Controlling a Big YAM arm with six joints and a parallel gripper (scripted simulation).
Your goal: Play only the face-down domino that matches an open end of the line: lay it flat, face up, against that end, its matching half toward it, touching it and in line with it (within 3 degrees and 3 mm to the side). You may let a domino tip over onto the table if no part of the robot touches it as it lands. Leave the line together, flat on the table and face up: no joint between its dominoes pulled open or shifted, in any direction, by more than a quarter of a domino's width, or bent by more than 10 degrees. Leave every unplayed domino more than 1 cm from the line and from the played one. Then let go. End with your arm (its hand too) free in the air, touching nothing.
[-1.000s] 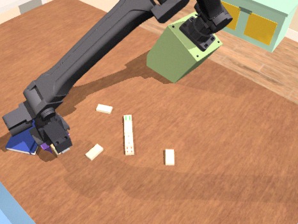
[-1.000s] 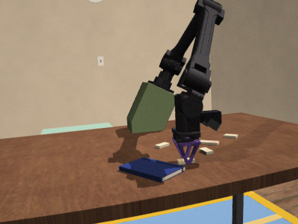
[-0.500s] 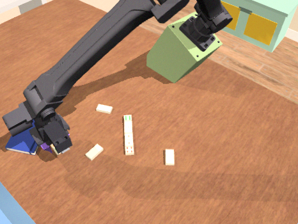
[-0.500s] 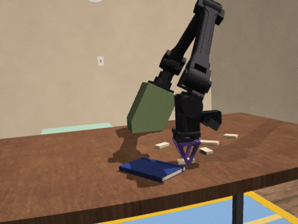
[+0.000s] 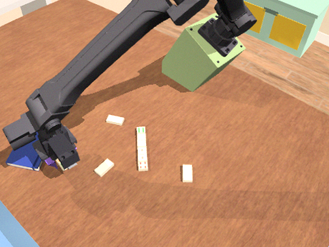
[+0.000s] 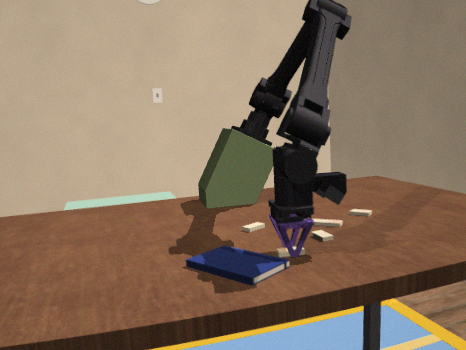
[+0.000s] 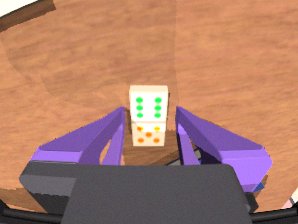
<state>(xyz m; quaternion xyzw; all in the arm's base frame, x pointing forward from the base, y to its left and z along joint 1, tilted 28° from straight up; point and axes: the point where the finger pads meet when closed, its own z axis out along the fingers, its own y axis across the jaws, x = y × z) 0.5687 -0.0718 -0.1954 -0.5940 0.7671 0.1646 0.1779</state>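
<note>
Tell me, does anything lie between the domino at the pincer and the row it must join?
Yes. A face-down domino lies on the table almost straight between the pincer, which straddles the spotted domino, and the line's orange end. The path to the green end looks free.
</note>
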